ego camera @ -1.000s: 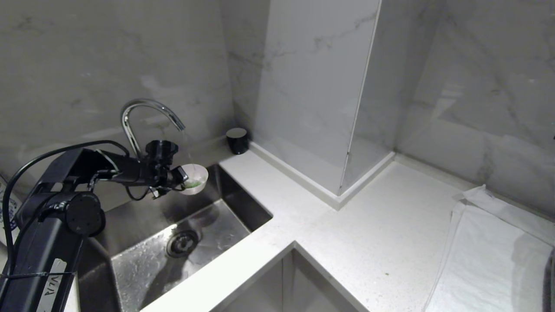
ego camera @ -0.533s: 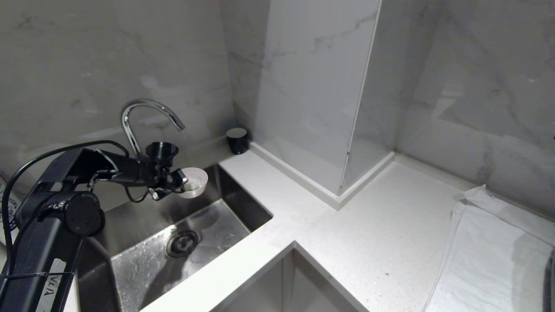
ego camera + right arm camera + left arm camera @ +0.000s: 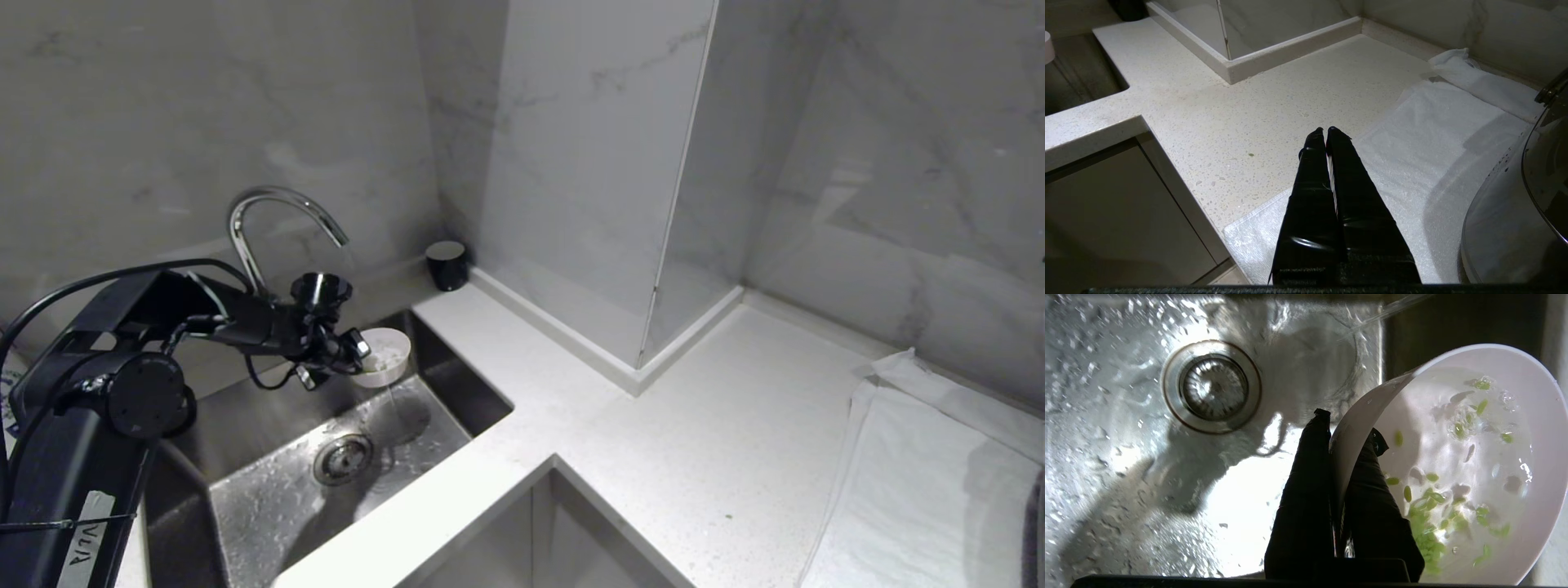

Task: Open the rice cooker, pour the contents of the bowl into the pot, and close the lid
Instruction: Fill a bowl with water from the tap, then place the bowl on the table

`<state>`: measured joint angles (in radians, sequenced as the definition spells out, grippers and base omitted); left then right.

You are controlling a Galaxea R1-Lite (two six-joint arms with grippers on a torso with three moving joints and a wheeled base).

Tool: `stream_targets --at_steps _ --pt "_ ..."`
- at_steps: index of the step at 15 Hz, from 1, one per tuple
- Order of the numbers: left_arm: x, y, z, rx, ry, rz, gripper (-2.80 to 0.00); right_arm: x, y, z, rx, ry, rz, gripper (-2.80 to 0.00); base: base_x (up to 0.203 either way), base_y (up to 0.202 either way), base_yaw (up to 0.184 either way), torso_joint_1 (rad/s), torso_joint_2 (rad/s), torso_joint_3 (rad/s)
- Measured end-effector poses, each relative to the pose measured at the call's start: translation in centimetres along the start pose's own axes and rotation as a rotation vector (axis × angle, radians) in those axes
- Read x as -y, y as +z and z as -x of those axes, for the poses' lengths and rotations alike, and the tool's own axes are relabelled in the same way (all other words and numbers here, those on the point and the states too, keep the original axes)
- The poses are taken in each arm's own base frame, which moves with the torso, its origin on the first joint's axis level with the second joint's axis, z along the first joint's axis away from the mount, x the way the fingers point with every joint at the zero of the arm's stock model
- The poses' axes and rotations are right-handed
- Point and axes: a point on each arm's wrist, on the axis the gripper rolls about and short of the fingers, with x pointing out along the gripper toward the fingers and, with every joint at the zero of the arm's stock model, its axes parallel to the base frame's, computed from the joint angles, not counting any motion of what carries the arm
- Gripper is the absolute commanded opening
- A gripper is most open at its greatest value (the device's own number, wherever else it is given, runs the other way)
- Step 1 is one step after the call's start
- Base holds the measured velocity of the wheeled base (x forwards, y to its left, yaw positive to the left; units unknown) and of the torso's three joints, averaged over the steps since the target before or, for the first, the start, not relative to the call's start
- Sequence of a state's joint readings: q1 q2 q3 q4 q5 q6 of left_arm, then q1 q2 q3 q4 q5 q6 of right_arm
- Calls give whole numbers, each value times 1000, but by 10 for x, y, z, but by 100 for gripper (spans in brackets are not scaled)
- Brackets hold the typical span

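My left gripper (image 3: 359,347) has dropped lower, away from the tap (image 3: 282,220). It's clamped on the bowl (image 3: 384,356) rim over the sink (image 3: 286,490); my right gripper (image 3: 1326,131) sits shut, empty.

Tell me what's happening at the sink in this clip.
The left pincer is clamped on the rim of the bowl, holding it tilted over the steel sink. A thin stream of water runs from the tap into the sink, past the bowl, while the green bits sit inside it in water. The right pincer is shut and idle above the counter.
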<state>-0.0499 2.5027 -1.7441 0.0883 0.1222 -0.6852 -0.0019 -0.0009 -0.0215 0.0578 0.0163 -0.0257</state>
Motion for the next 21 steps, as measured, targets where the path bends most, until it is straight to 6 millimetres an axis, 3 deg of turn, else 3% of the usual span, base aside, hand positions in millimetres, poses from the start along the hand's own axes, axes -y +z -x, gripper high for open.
stream_targets --at_steps 8,21 --pt "39 -31 24 -37 -67 -69 -280 0 0 0 0 0 0 -280 0 0 0 0 0 0" --pt "119 -124 74 -154 -196 -266 -280 0 0 0 0 0 0 -280 0 0 0 0 0 0"
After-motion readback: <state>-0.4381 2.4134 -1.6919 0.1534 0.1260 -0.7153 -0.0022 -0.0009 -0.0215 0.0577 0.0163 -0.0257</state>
